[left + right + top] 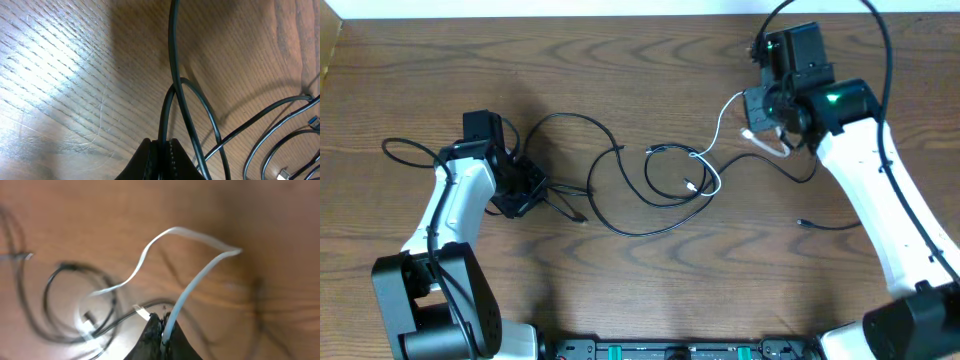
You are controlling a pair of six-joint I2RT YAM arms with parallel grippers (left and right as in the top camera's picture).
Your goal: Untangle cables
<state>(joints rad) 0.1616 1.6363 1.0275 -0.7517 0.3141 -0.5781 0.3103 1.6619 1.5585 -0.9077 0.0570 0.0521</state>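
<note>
Several thin black cables (620,150) lie looped over each other in the middle of the wooden table. A shorter white cable (720,120) runs from that tangle up to the right. My left gripper (525,192) sits low at the tangle's left side. In the left wrist view it (161,143) is shut on one black cable (175,75), which loops off to the right from the jaws. My right gripper (762,118) is at the back right. In the right wrist view it (162,325) is shut on the white cable (175,229), which arcs back to the blurred black loops (55,280).
One black cable end with a small plug (802,222) lies just left of my right arm. A thin black loop (405,150) sticks out left of my left arm. The table's back edge (620,14) runs along the top, and a black rail (670,350) lines the front.
</note>
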